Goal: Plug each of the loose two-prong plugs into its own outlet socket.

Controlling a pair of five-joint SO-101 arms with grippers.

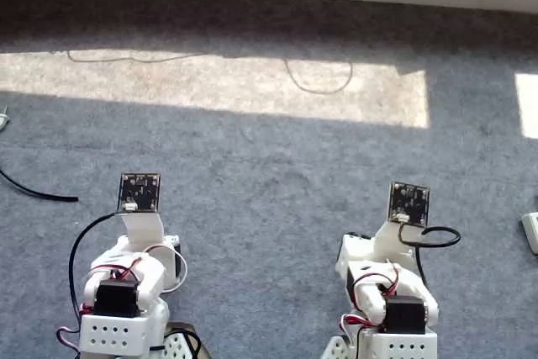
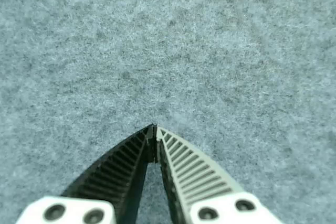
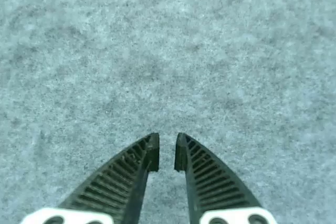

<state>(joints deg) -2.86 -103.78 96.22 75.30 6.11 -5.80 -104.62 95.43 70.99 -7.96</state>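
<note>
My left gripper [image 2: 155, 129] hangs just above bare grey carpet [image 2: 168, 51], its fingertips touching and nothing between them. My right gripper [image 3: 166, 148] is also over bare carpet [image 3: 168, 51], with a narrow gap between its fingertips and nothing in it. In the high view both arms sit folded at the near edge, one [image 1: 126, 283] on the left and one [image 1: 391, 292] on the right. A small white piece [image 1: 2, 117] lies at the far left edge and a white block [image 1: 531, 233] at the right edge; I cannot tell what either is.
A black cable [image 1: 34, 191] curves in from the left edge. A thin wire [image 1: 319, 86] loops across the sunlit strip [image 1: 218, 86] of carpet at the back. Open carpet lies between and ahead of the arms.
</note>
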